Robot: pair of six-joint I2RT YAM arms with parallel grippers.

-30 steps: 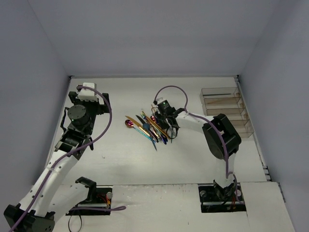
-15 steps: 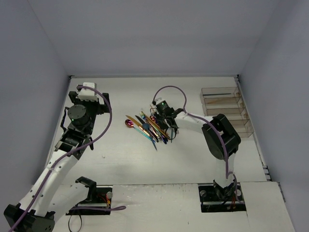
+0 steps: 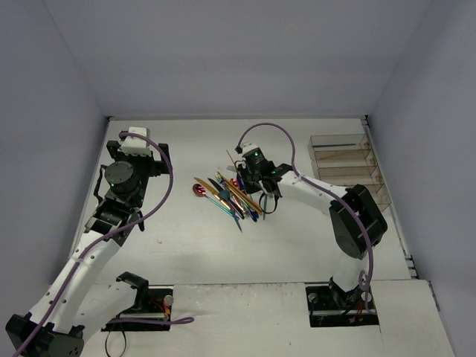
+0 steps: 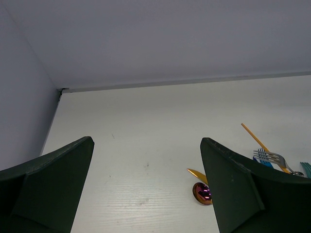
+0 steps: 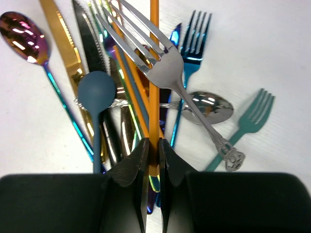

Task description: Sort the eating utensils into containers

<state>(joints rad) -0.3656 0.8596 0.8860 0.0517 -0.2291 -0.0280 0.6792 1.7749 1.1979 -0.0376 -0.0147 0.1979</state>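
The left arm (image 3: 82,260) and right arm (image 3: 312,192) wear white shells between bulky black joints. A purple cable (image 3: 268,126) loops along each. Small green lights (image 3: 254,156) glow near the wrists. The left claw (image 4: 146,141) and right claw (image 5: 153,143) have dark, matte, wedge-shaped fingers.

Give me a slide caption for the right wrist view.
Right end effector shut on a thin gold utensil handle in the cutlery pile, beside a silver fork.

The right arm (image 3: 316,192) reaches forward and left from its base, elbow raised, wrist tipped down; the right claw (image 5: 154,145) points downward, fingers pinched tight on a thin gold handle (image 5: 154,73); the left arm (image 3: 89,245) stretches forward along the left side; the left claw (image 4: 146,145) is spread wide, holding nothing.
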